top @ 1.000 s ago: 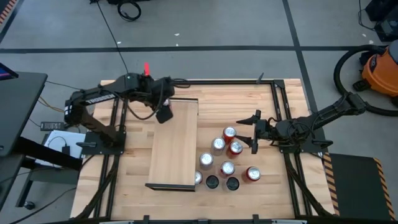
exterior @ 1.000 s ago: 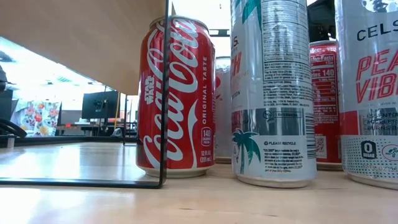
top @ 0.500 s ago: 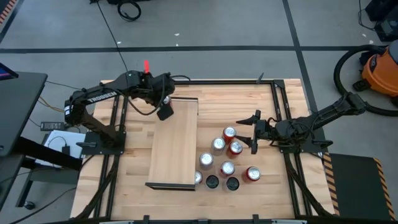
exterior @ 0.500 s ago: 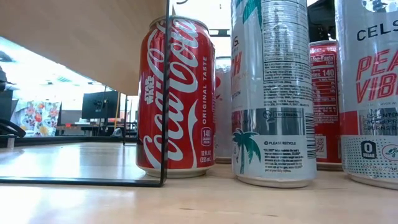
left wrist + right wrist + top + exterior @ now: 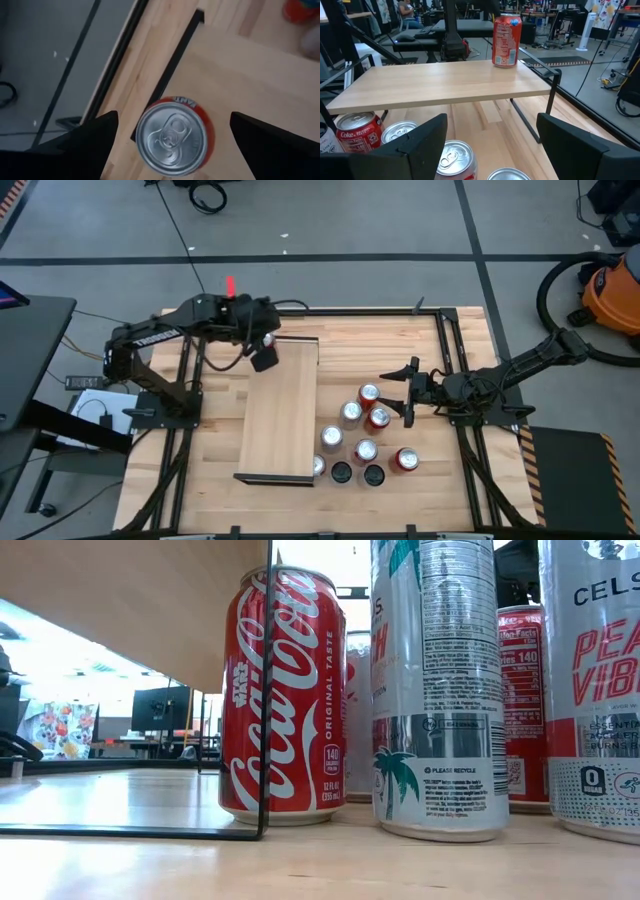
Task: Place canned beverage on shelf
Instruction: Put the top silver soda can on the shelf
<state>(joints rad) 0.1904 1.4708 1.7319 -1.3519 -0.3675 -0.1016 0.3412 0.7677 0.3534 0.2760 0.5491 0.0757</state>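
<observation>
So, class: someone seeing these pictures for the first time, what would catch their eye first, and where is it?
Probably the lone orange can standing upright at the far corner of the shelf, with the left end effector open above it. Next, the cluster of cans on the tabletop beside the shelf, near the open right end effector.

A pale plywood shelf (image 5: 283, 412) on black wire legs stands on the butcher-block tabletop (image 5: 215, 450), bearing one orange-red can (image 5: 506, 40) at a far corner, seemingly free-standing.

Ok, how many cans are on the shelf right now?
1. An orange can stands upright at the shelf's far corner, under the open left hand. None seem hidden.
</observation>
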